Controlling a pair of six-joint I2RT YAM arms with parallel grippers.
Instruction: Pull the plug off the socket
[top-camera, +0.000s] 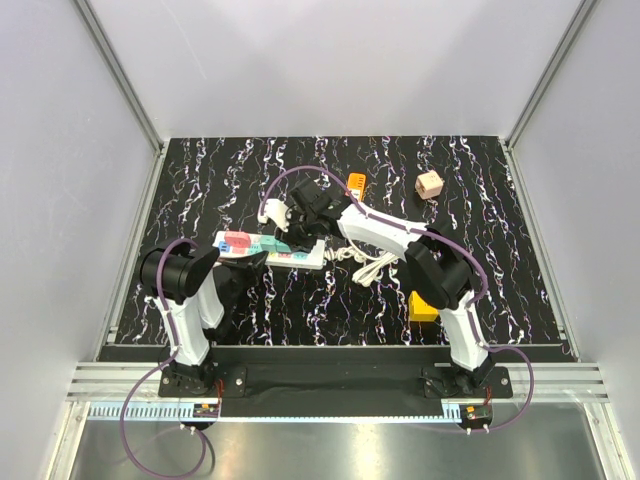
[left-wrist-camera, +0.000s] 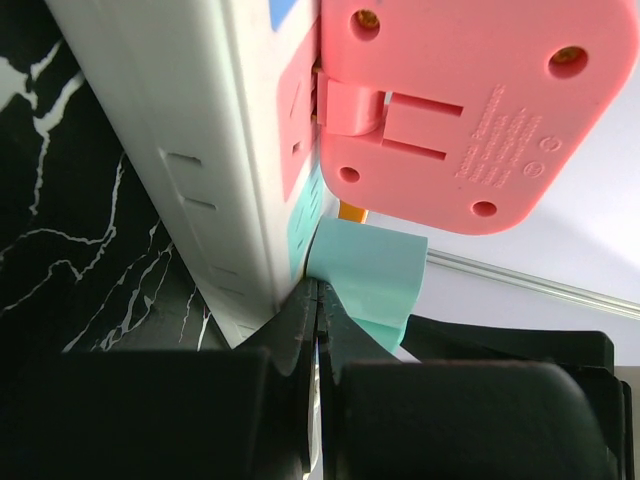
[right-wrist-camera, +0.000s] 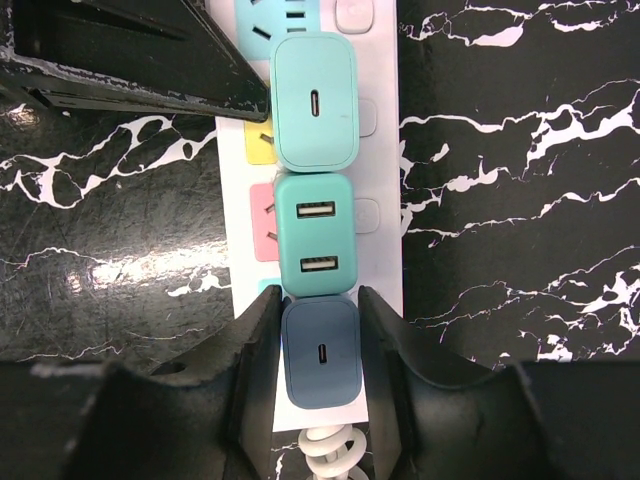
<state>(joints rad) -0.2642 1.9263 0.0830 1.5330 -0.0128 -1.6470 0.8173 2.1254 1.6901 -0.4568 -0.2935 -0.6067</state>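
Note:
The socket (top-camera: 255, 249) is a long white strip lying left of centre. In the right wrist view several plugs sit in the socket (right-wrist-camera: 382, 270): two teal ones (right-wrist-camera: 316, 100) and a dark blue plug (right-wrist-camera: 320, 352) at the cord end. My right gripper (right-wrist-camera: 320, 335) is shut on the blue plug, one finger pressed against each side. From above, the right gripper (top-camera: 300, 232) reaches over the strip. My left gripper (left-wrist-camera: 317, 292) is shut with its tips against the socket (left-wrist-camera: 200, 150), beside a teal plug (left-wrist-camera: 365, 275) and below a pink plug (left-wrist-camera: 470, 100).
The strip's coiled white cord (top-camera: 366, 263) trails to the right. An orange power strip (top-camera: 357, 182) and a wooden cube (top-camera: 429, 185) lie at the back. A yellow block (top-camera: 423, 307) sits by the right arm's base. Grey walls enclose the table.

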